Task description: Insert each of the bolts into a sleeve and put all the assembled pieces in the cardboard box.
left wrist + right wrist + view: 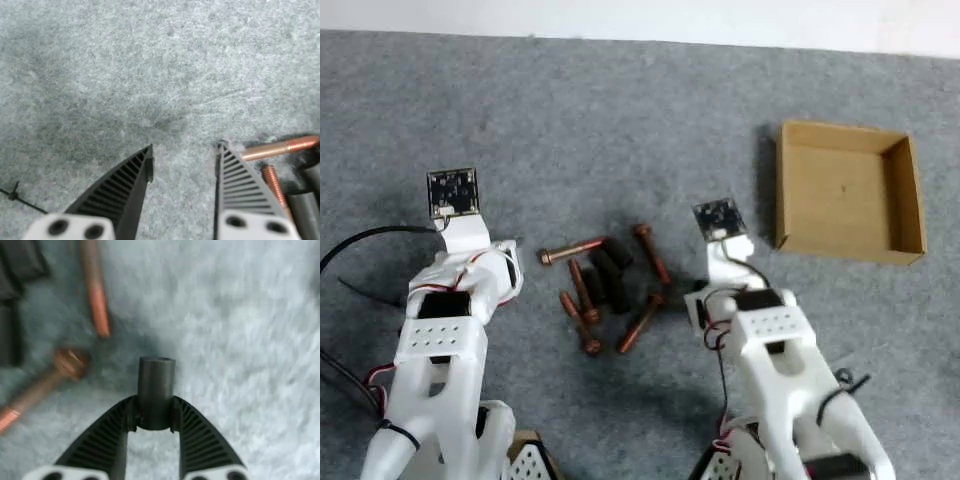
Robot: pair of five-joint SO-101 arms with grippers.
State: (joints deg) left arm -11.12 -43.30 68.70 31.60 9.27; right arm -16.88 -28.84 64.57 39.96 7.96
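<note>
Grey carpet (620, 120), right end effector (154, 412) clamping sleeve (156, 382), left end effector (185, 147) part open beside bolts (280, 148)

Copper bolts (572, 250); black sleeve (156, 382) in the black, ribbed right pincer (154, 414); tan box (840, 190); mottled grey surface (620, 120); white arms (775, 335).

My left arm (445, 340) and right arm (770, 340) are white printed shells over black servos, with red wires at the joints. Black cables (365, 238) trail from the left arm toward nine o'clock. The fingers (125, 187) are black, ribbed wedges.
</note>
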